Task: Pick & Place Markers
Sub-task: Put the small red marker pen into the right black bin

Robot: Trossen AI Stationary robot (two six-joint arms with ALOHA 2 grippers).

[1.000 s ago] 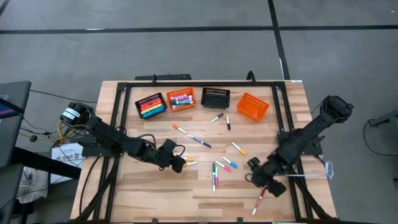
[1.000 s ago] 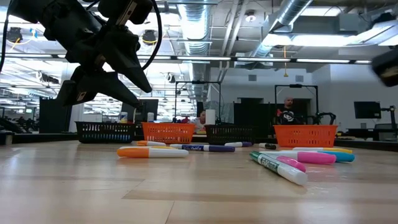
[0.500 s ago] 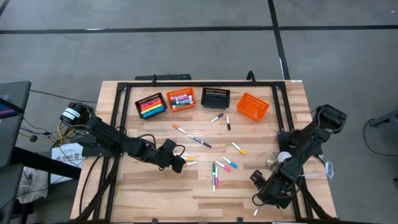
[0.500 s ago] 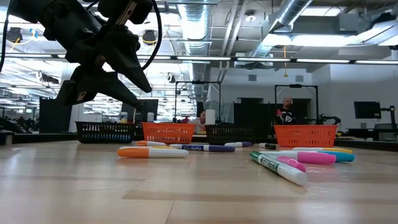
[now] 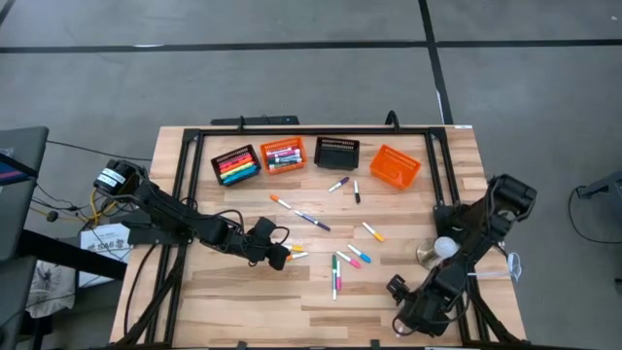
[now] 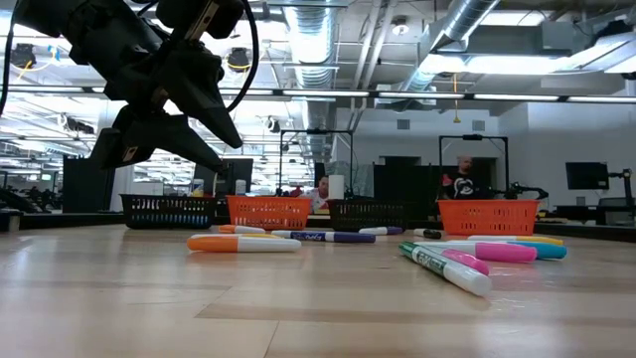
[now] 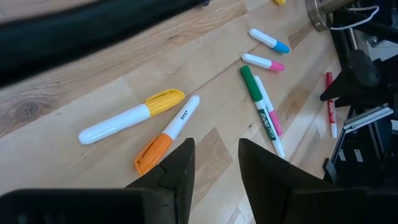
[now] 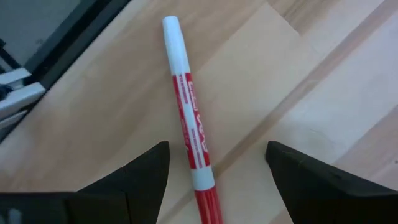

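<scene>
Several markers lie loose on the table's middle [image 5: 336, 272]. A yellow-capped marker [image 7: 130, 115] and an orange-capped marker [image 7: 166, 135] lie just ahead of my open left gripper [image 7: 216, 186], which hangs a little above the wood [image 6: 227, 157], left of centre [image 5: 277, 255]. My right gripper [image 8: 217, 180] is open at the near right of the table [image 5: 408, 316], pointing down. Its fingers stand on either side of a red-and-white marker [image 8: 189, 124] lying flat on the wood; I see no touch.
Along the far side stand a black basket of markers [image 5: 236, 165], an orange basket of markers [image 5: 283, 156], a black basket [image 5: 336, 153] and a tilted orange basket [image 5: 395, 166]. A round metal object [image 5: 442, 248] sits beside the right arm. A dark frame rail borders the table [image 5: 442, 194].
My right gripper has moved toward the table's near edge and now stands over the red-and-white marker, which has stayed where it lay. The left arm and the other markers have kept still.
</scene>
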